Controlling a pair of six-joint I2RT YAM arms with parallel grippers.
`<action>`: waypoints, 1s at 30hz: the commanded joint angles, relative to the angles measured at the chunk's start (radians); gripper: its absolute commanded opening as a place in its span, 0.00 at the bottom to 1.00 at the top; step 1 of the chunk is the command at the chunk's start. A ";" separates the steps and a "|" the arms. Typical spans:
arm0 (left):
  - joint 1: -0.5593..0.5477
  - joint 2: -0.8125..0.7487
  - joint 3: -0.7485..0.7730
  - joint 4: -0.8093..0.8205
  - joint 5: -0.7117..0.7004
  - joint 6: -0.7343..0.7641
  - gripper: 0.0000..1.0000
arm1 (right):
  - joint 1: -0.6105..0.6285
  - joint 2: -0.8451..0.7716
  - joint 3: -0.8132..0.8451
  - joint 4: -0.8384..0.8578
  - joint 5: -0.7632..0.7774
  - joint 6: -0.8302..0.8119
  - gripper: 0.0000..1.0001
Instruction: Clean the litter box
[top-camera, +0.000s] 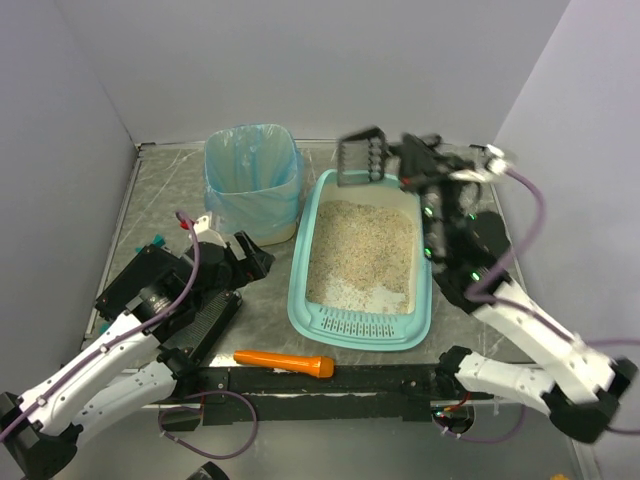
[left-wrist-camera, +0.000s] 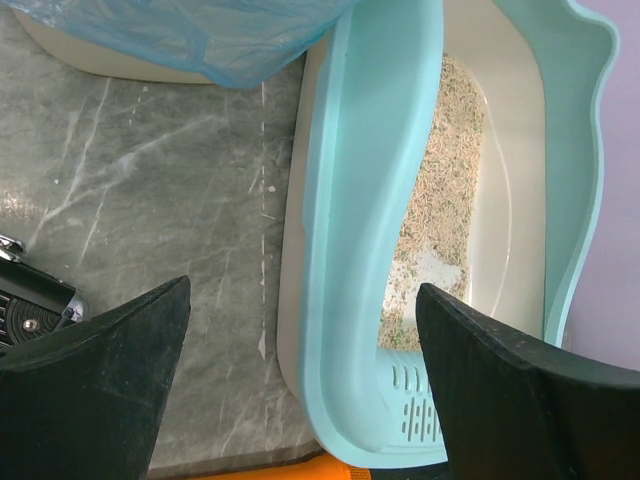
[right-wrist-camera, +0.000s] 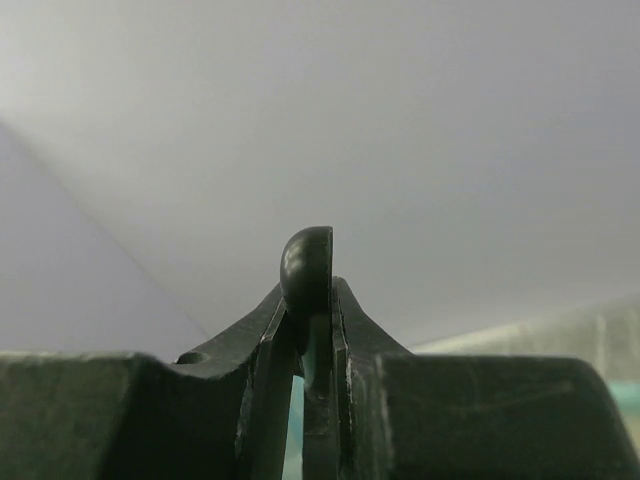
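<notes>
Left arm (top-camera: 110, 365): set low, forearm reaching forward. Left gripper (top-camera: 256, 256): pitched downward, jaws spread wide and empty, both fingers (left-wrist-camera: 100, 380) clear of contact.

Right arm (top-camera: 530, 335): folded up at the elbow, wrist raised and turned left. Right gripper (top-camera: 395, 160): clamped tight on the handle of a scoop (top-camera: 360, 160). The scoop head is off to the side of the fingertips and the handle end sits between them.

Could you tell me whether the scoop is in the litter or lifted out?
Lifted out: the scoop hangs over the litter box's far rim, clamped in the right gripper.
</notes>
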 joint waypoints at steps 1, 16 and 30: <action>0.006 0.012 -0.010 0.052 0.018 -0.016 0.97 | -0.001 -0.174 -0.225 -0.273 0.183 0.294 0.10; 0.006 -0.009 -0.068 0.094 0.035 -0.011 0.97 | -0.009 -0.044 -0.469 -0.445 0.069 0.676 0.21; 0.006 -0.006 -0.065 0.100 0.027 -0.003 0.97 | -0.107 -0.051 -0.495 -0.554 -0.080 0.696 0.55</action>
